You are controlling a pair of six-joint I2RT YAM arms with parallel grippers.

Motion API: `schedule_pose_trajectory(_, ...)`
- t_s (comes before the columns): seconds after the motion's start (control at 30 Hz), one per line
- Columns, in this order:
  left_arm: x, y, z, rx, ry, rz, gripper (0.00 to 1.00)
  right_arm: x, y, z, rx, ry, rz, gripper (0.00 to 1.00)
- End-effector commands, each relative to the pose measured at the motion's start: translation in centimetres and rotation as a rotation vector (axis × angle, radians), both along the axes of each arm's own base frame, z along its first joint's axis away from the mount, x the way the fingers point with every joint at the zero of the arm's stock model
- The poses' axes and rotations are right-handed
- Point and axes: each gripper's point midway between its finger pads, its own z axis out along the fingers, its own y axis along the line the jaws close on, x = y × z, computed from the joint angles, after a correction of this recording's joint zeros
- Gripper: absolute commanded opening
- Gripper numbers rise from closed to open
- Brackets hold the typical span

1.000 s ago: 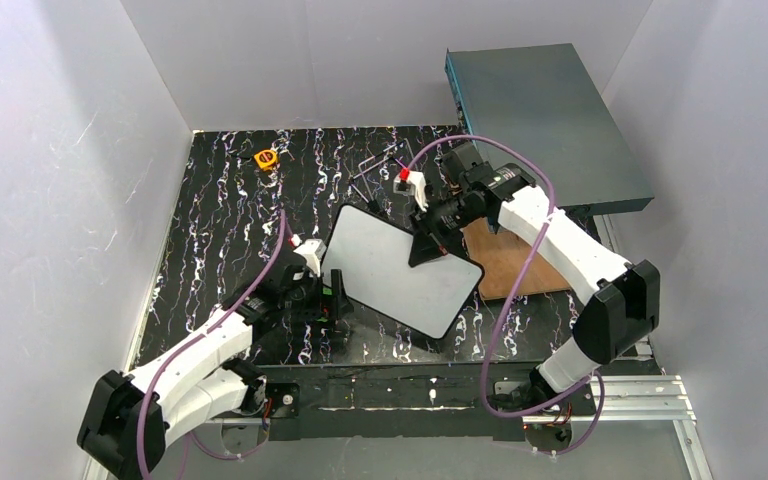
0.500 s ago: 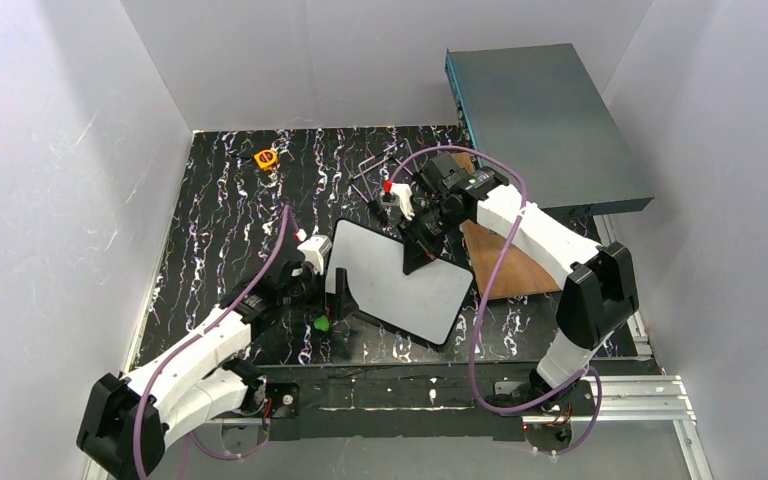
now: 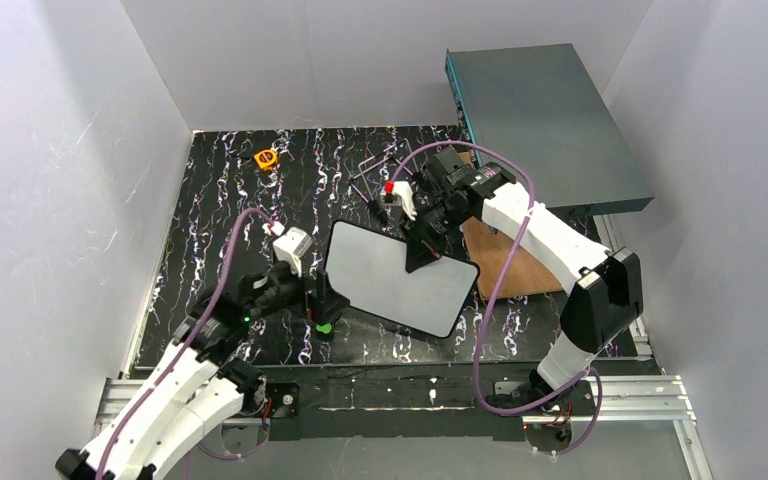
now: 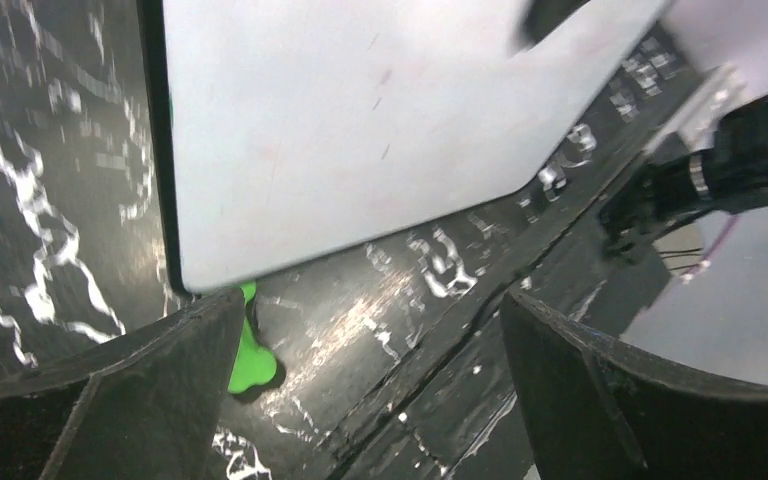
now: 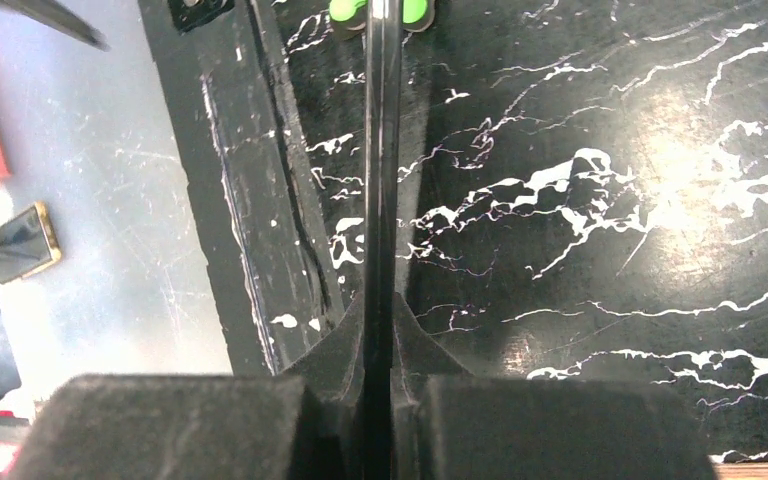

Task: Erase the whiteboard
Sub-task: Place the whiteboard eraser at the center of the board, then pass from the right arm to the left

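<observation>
The whiteboard (image 3: 400, 278) is a white panel with a thin black frame, held tilted over the middle of the table, and its face looks blank. My right gripper (image 3: 423, 250) is shut on its far edge; the right wrist view shows that edge (image 5: 382, 150) running straight out between the closed jaws of this gripper (image 5: 380, 340). My left gripper (image 3: 318, 303) stands open just off the board's near-left corner, holding nothing. In the left wrist view the board (image 4: 360, 120) fills the top, above the left gripper (image 4: 370, 330). A small green object (image 4: 250, 365) lies on the table under that corner.
A large grey-teal metal box (image 3: 545, 120) leans at the back right. A brown wooden board (image 3: 508, 268) lies under the right arm. A small yellow object (image 3: 266, 158) sits at the back left, and thin black wire pieces (image 3: 375, 168) lie at the back middle.
My left gripper has opened fully and risen beside the board's near-left corner, leaving the green object on the table. The right gripper lowered the board slightly.
</observation>
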Motion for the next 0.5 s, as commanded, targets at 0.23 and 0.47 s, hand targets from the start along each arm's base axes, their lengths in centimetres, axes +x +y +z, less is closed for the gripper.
schedule_pose_trajectory(0.23, -3.0, 0.3, 11.1, -0.027, -0.308, -0.221, 0.98, -4.7, -0.6, 3.7, 0.129, -0.096, 0.282, 0.01)
schedule_pose_trajectory(0.47, -4.0, -1.9, 11.6, -0.137, -0.289, -0.33, 0.98, -6.2, -1.8, 2.8, 0.135, -0.161, 0.398, 0.01)
